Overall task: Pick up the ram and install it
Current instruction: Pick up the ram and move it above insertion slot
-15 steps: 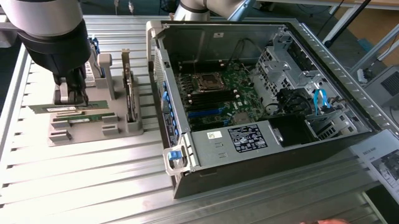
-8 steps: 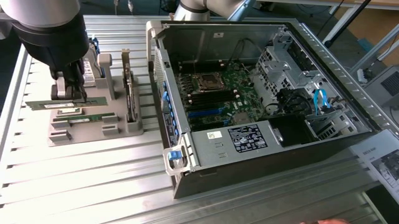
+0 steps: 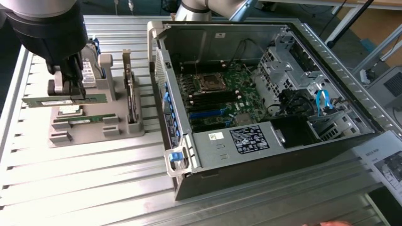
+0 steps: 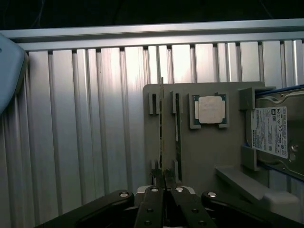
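In the exterior view the gripper (image 3: 70, 94) is clamped on the ram (image 3: 41, 101). The ram hangs level and broadside just above the grey holder block (image 3: 88, 136) at that view's left, well apart from the open computer case (image 3: 264, 141) and its motherboard (image 3: 229, 77). 1 more green stick (image 3: 84, 121) sits in the block, and a dark card (image 3: 130, 92) stands on edge near it. As I judge the risk, the pinch is narrow against a long stick, so a jolt could let it pivot, and a tilted stick would meet the memory slots (image 3: 199, 100) crookedly and jam. The case wall (image 3: 160, 66) stands between holder and board and could catch a low-carried end. The surface is a ribbed aluminium table (image 3: 94, 188). Beyond it the room shows floor, bench legs and a printed sheet (image 3: 383, 162) at the view's right. In the wrist view the gripper (image 4: 164, 179) has its 2 fingers pressed onto the ram (image 4: 161, 123), seen edge-on as a thin line crossing the holder block (image 4: 199, 159) and passing its far edge. The second stick (image 4: 177, 123) rests in its groove just beside it, with the square processor (image 4: 209, 109) in its pocket and a hard drive (image 4: 270, 130) further along. A slip here could knock the seated stick. The ribbed table (image 4: 85, 133) runs to a silvery rim.
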### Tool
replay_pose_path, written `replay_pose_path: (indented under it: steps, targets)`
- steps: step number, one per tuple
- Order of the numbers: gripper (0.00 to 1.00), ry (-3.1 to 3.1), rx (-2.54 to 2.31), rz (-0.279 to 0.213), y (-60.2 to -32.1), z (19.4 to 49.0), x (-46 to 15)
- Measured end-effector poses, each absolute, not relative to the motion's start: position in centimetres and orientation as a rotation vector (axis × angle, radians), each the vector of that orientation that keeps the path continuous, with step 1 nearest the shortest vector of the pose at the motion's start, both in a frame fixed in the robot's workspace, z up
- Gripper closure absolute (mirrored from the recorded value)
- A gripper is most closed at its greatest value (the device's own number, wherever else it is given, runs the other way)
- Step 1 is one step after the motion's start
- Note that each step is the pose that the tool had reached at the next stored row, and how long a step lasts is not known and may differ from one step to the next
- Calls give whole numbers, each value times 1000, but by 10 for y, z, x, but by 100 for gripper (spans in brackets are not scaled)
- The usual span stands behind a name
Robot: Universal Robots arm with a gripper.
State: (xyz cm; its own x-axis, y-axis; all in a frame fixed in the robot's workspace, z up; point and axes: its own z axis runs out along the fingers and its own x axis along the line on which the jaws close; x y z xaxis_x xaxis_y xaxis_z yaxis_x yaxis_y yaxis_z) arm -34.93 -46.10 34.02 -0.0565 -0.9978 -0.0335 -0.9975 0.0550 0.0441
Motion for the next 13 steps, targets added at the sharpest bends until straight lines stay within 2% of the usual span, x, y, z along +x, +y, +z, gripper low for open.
replay_pose_path:
  steps: [13]
  targets:
    - [88,-2277,2154,-86,-461,362,-349]
